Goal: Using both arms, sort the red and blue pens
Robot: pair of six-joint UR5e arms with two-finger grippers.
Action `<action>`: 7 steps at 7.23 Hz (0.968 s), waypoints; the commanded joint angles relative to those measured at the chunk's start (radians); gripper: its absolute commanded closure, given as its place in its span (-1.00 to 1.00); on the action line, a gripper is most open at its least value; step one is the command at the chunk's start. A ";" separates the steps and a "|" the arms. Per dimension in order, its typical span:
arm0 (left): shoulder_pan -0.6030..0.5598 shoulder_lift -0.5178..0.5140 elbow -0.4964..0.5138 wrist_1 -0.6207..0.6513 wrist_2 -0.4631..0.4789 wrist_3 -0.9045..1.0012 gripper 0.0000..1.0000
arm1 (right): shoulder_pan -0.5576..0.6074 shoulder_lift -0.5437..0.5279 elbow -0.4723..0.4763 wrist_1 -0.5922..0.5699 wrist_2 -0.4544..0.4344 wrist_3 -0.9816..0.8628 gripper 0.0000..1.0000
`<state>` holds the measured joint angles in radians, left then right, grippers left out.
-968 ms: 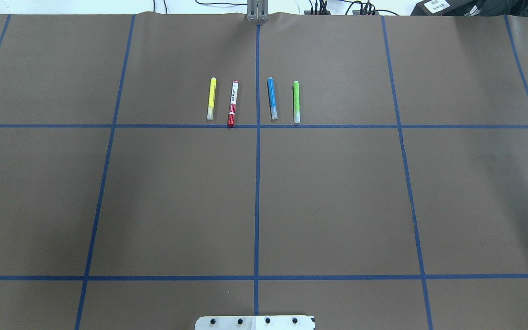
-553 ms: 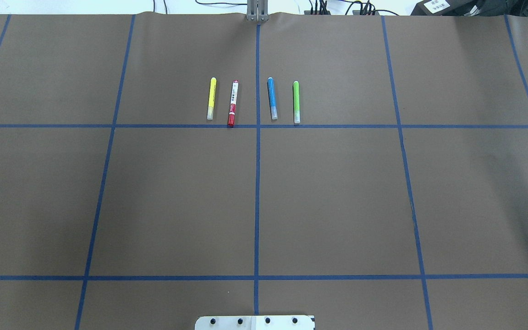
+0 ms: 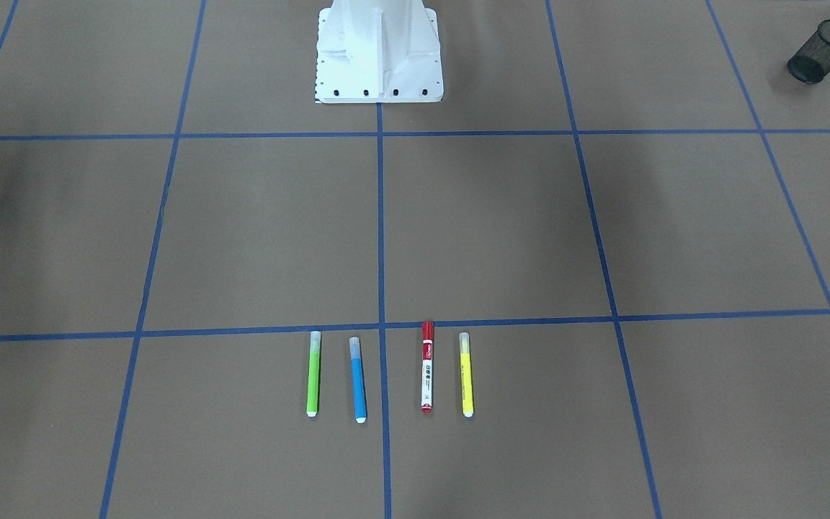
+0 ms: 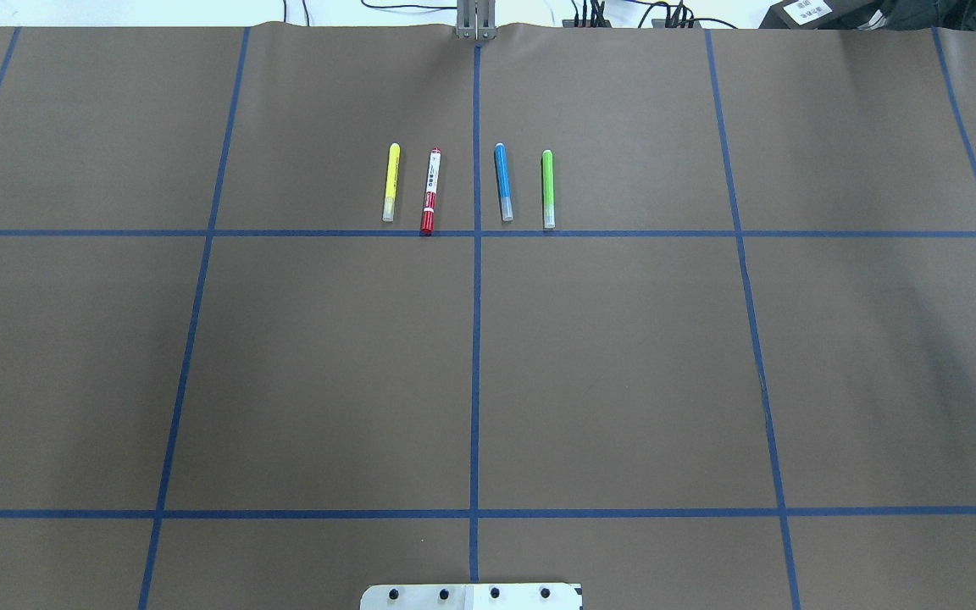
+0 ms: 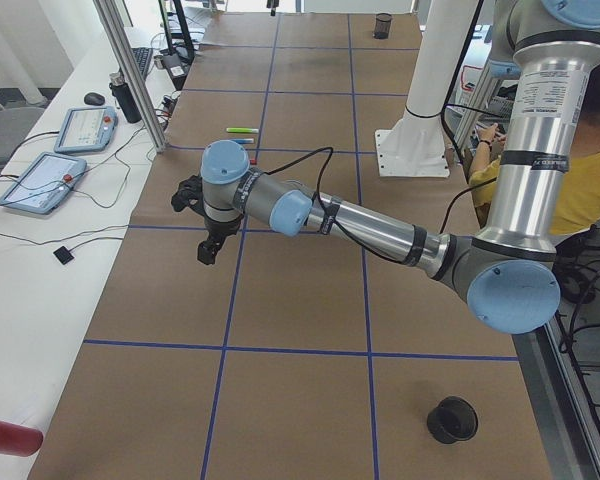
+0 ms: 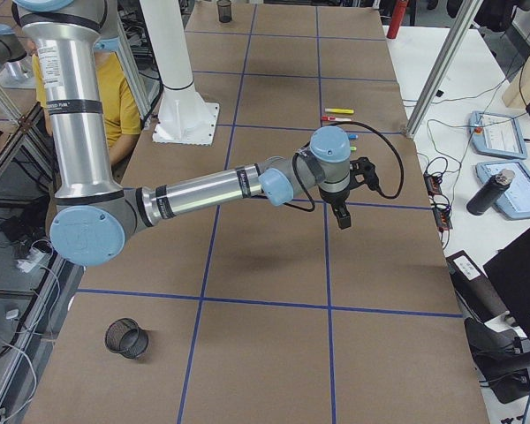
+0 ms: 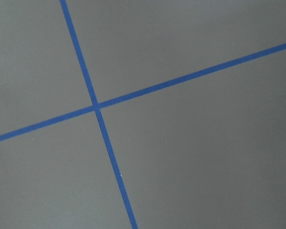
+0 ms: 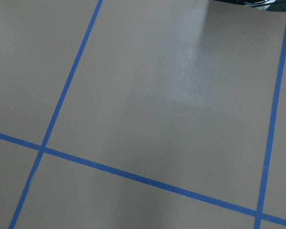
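Observation:
Four pens lie in a row on the brown paper, just beyond a blue tape line. The red pen [image 4: 429, 191] [image 3: 426, 366] has a white printed barrel and lies left of the centre line. The blue pen [image 4: 502, 182] [image 3: 358, 379] lies right of it. My right gripper [image 6: 342, 219] hangs over the table far to the right of the pens; only a black tip shows at the overhead view's right edge, and the gripper is open. My left gripper [image 5: 208, 252] hangs far to their left, open. Both wrist views show paper and tape.
A yellow marker [image 4: 390, 182] lies outside the red pen and a green marker [image 4: 547, 188] outside the blue one. A black mesh cup [image 3: 822, 42] lies near the robot's left, another mesh cup [image 6: 126, 338] on its right. The white pedestal [image 3: 379, 72] stands at the near edge.
A black part of the right gripper has come into the overhead view at its right edge. The four pens have not moved.

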<state>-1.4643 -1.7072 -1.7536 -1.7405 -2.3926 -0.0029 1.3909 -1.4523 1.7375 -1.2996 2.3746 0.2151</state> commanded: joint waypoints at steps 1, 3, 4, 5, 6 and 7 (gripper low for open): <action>0.051 -0.005 0.006 -0.153 0.001 -0.070 -1.00 | -0.039 0.026 -0.007 0.009 0.011 0.141 -1.00; 0.250 -0.067 -0.001 -0.165 0.039 -0.313 -1.00 | -0.157 0.065 -0.016 0.063 -0.053 0.202 -1.00; 0.310 -0.131 0.012 -0.160 0.052 -0.412 -1.00 | -0.188 0.070 -0.012 0.066 -0.070 0.258 -1.00; 0.346 -0.229 0.061 -0.157 0.055 -0.559 -1.00 | -0.203 0.070 -0.007 0.068 -0.101 0.303 -1.00; 0.401 -0.300 0.101 -0.157 0.072 -0.671 -1.00 | -0.211 0.072 -0.007 0.068 -0.106 0.303 -1.00; 0.491 -0.365 0.120 -0.156 0.135 -0.792 -1.00 | -0.211 0.070 -0.009 0.068 -0.107 0.302 -1.00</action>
<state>-1.0667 -1.9864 -1.6666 -1.8974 -2.3119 -0.6456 1.1858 -1.3822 1.7292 -1.2324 2.2748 0.5102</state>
